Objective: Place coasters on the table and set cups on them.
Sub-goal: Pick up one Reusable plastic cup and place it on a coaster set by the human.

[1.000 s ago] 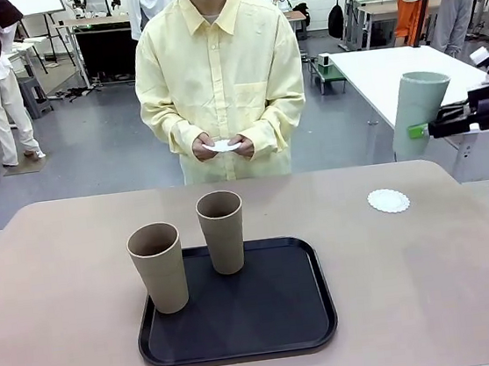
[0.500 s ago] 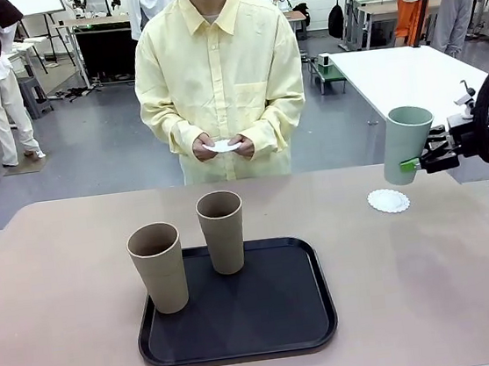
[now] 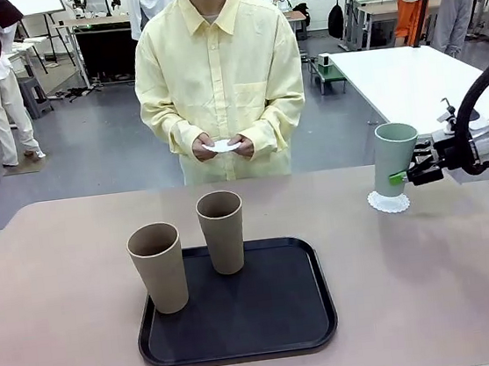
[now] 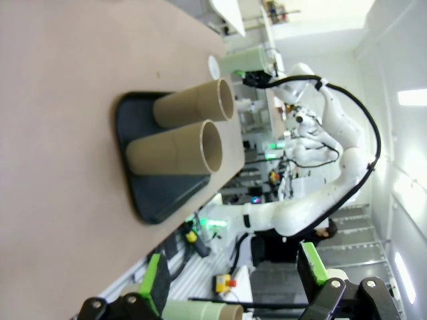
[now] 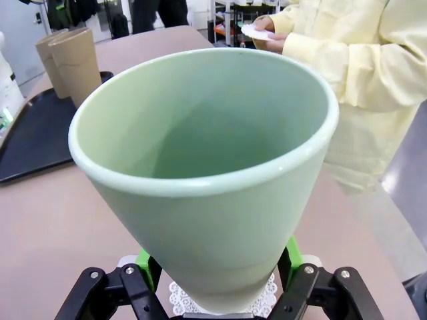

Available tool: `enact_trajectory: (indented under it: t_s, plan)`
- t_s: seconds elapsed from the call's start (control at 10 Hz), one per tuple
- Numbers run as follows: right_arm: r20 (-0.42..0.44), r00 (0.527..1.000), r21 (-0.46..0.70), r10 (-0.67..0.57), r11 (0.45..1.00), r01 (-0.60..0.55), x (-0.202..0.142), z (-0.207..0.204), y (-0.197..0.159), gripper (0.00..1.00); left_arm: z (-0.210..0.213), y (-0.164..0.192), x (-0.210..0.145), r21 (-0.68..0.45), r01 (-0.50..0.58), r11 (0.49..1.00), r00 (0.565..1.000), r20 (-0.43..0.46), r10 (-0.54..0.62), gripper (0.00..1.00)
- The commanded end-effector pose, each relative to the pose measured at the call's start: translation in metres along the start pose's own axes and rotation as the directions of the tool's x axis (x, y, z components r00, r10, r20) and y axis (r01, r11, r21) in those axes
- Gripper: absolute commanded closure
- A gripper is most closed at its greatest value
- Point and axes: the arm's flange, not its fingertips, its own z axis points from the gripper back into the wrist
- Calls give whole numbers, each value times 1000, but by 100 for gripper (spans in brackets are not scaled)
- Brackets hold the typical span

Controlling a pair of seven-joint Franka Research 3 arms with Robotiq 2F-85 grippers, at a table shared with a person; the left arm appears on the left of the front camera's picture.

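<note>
Front view: right jaws are pinching the green cup (image 3: pixel 395 159) low on its side. Its long axis is standing near upright and its base is hanging directly over the coaster (image 3: pixel 389 201) on the table (image 3: pixel 62 283); contact unclear.
Right wrist view: coaster lace is peeking out straight beneath the cup base.
Left wrist view: left jaws are standing spread and empty, well apart from the tan cups (image 4: pixel 187 113).

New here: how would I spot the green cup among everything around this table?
Start at the wide beige-tan table and look to its far right side, away from the black rounded tray. There the right gripper holds a tall pale mint-green tumbler just over a small white lacy coaster. Unlike the two tan-brown tumblers at the tray, it is green and gripped by the robot.
</note>
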Motion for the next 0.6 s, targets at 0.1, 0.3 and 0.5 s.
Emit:
enact_trajectory:
  t_s: [0.1,0.3,0.5]
  plan:
    - [-21,999,-58,-27,998,26,2,-5,-6,18,1,-1,0,-13,4,1000,1000,8,-3,0]
    - [-11,1000,-3,-5,1000,5,-3,-4,-1,18,1,-1,0,-13,4,1000,1000,8,-3,0]
    - [-11,1000,-3,-5,1000,5,-3,-4,-1,18,1,-1,0,-13,4,1000,1000,8,-3,0]
